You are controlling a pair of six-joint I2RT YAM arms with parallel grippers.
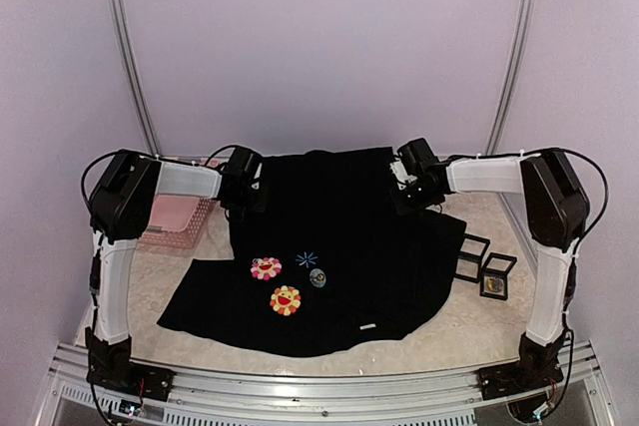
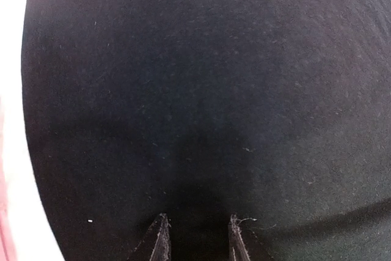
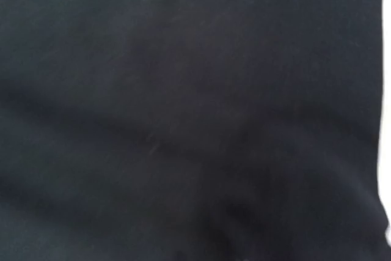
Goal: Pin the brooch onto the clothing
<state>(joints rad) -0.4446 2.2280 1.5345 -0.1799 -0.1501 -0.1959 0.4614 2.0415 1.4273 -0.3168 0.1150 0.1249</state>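
The black T-shirt (image 1: 339, 236) lies spread on the table with a pink flower (image 1: 266, 267), an orange-yellow flower (image 1: 286, 299), a blue starburst (image 1: 307, 258) and a white hem label (image 1: 367, 326). The small round brooch (image 1: 318, 277) lies on the shirt just right of the flowers. My left gripper (image 1: 243, 199) is over the shirt's far left corner; in the left wrist view its fingertips (image 2: 160, 239) stand apart just above flat black cloth (image 2: 201, 90), holding nothing. My right gripper (image 1: 409, 193) is at the shirt's far right corner. The right wrist view shows only blurred black cloth (image 3: 183, 108), its fingers hidden.
A pink basket (image 1: 178, 222) stands at the back left beside the left arm. Two small open black display boxes (image 1: 471, 256) (image 1: 496, 274) sit on the table right of the shirt. Bare beige table (image 1: 459, 321) shows at the front right.
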